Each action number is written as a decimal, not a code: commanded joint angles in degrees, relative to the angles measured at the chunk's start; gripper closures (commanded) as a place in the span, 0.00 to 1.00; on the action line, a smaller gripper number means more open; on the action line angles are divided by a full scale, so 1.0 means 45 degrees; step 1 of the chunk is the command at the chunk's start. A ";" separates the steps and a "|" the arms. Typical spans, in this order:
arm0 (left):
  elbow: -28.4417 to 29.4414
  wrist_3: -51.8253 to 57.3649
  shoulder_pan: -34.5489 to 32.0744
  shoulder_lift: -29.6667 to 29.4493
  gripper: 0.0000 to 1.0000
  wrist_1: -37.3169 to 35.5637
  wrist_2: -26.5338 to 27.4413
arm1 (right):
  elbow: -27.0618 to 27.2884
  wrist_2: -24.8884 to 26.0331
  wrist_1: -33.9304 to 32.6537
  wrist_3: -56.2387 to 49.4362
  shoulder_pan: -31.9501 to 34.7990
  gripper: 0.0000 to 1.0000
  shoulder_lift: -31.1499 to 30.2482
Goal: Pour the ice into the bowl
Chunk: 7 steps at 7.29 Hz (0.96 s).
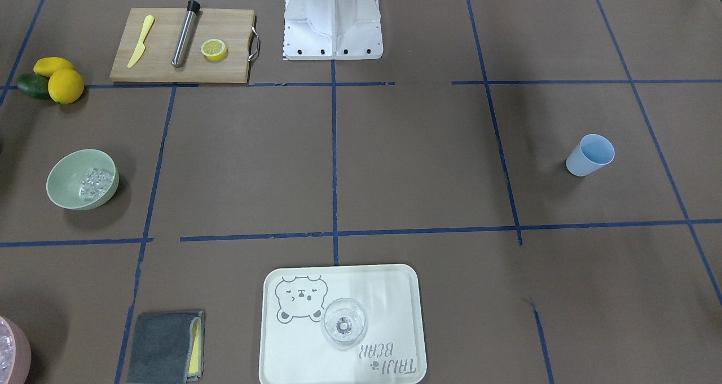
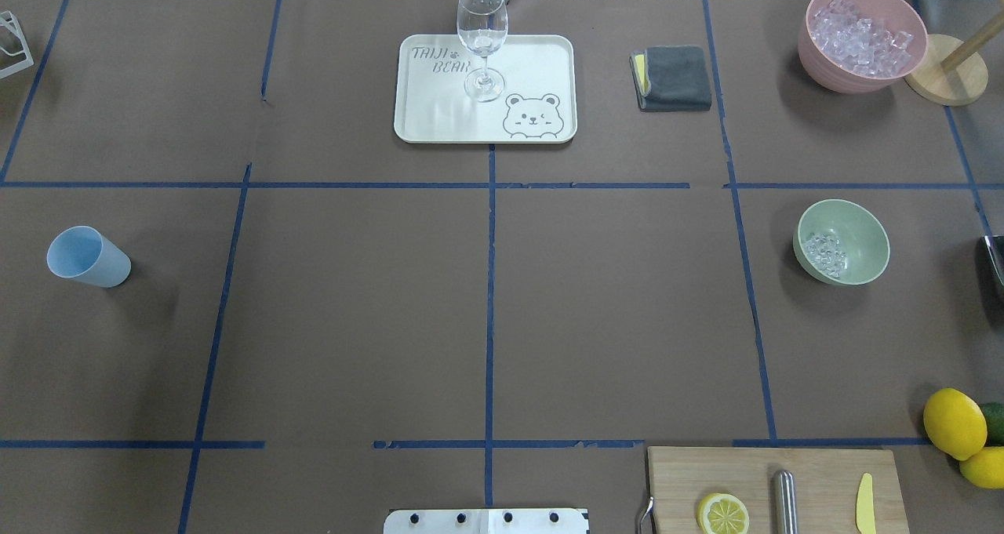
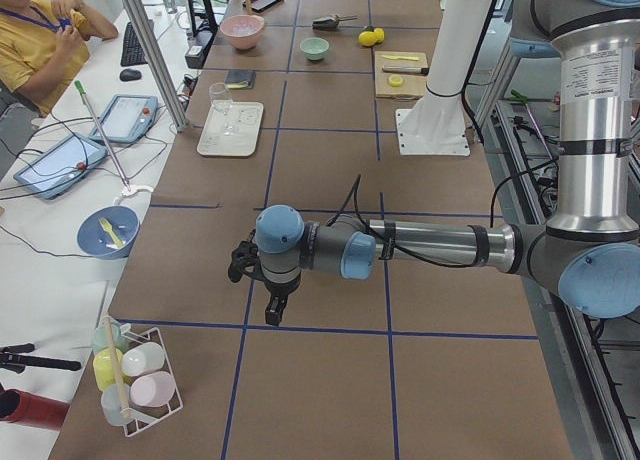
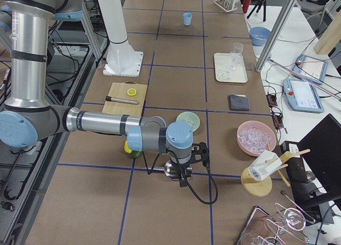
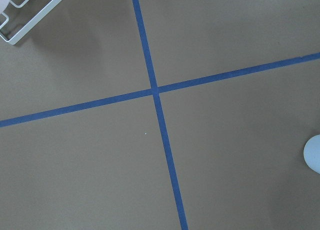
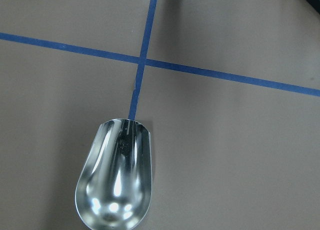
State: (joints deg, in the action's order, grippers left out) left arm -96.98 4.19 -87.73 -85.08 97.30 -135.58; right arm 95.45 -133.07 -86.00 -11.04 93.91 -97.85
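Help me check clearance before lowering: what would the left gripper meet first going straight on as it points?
Probably the table: the left gripper points down, and its wrist view shows bare brown surface with a tape cross near mid-frame. How far off it is, I cannot tell.

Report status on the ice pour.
Left gripper, right gripper: at table ends, state unreadable. Ice lies in bowl. Scoop empty. Nothing blocking bowl.

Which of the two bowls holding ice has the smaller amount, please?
The pale green bowl: a small cluster of ice sits in it, while the pink bowl is nearly full.
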 commanded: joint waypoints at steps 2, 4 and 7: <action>0.0008 0.0006 0.0003 0.0001 0.00 -0.0001 -0.0007 | 0.0331 -0.0098 -0.0088 0.1581 -0.0164 0.00 0.0337; 0.0027 0.0006 0.0003 0.0001 0.00 -0.0001 -0.0007 | 0.0469 0.0000 -0.0010 0.1711 -0.0282 0.00 0.0261; -0.0012 0.0006 0.0002 0.0001 0.00 -0.0001 -0.0007 | 0.0528 0.0019 0.0009 0.1730 -0.0905 0.00 0.0261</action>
State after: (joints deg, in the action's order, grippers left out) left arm -96.96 4.22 -87.77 -85.08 97.30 -135.62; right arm 97.70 -133.09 -85.97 -3.35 91.22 -96.67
